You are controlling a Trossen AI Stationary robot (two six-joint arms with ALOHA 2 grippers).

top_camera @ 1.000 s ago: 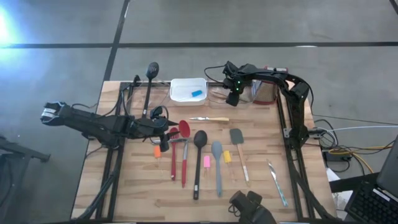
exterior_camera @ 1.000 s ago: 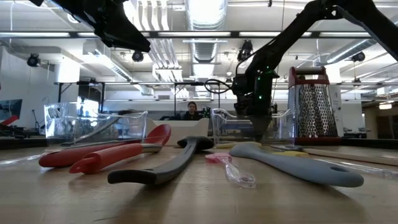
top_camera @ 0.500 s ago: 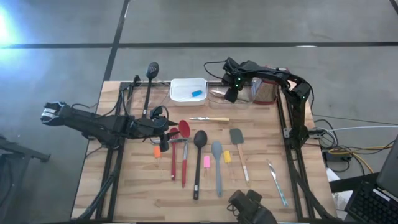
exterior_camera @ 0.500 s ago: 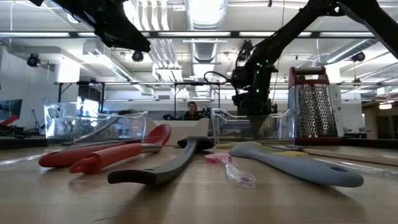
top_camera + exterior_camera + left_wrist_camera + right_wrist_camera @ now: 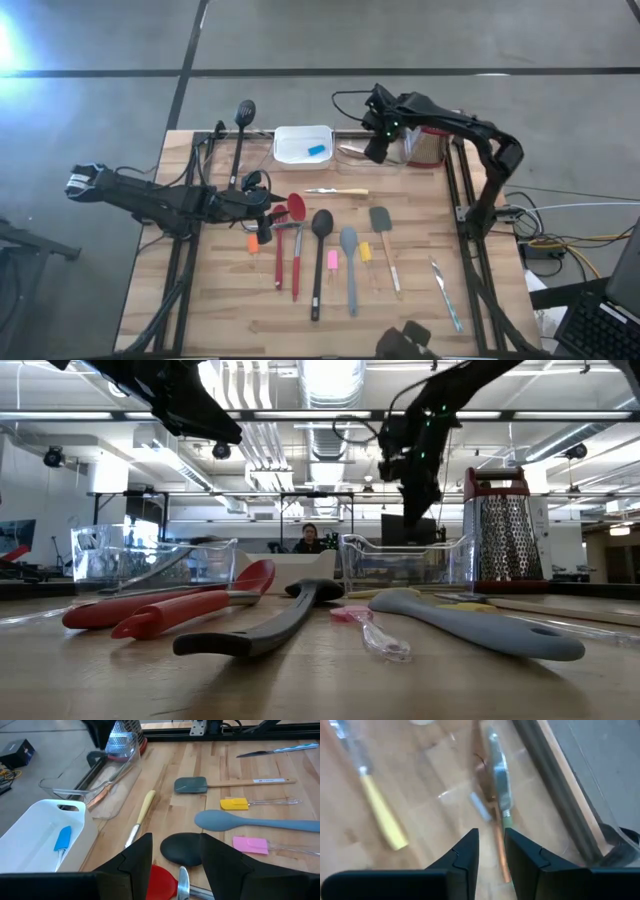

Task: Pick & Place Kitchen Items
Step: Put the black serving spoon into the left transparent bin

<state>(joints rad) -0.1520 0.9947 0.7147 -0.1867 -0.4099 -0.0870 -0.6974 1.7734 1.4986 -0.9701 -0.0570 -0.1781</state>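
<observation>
1. High view: left gripper [image 5: 268, 203] hovers high by the red spoon [image 5: 296, 208] head, fingers apart, holding nothing.
2. Black spoon [image 5: 182, 849] lies just beyond its fingertips.
3. Right gripper [image 5: 373, 150] raised over the clear tray [image 5: 375, 155]; narrow gap between fingers, empty; copper-handled knife [image 5: 499, 795] lies below.

**Lighting / picture quality**

Even, bright overhead light; shadows on the bench [image 5: 420, 290] soft and short. Hard white glare at the far left edge of the high view's floor [image 5: 8, 45]. Low view: ceiling strip lights [image 5: 330, 375] blown out, arms silhouetted, near red spatulas [image 5: 150, 610] soft. Right wrist view motion-blurred throughout. Left wrist view sharp; clear container [image 5: 100, 775] shows glints.
</observation>
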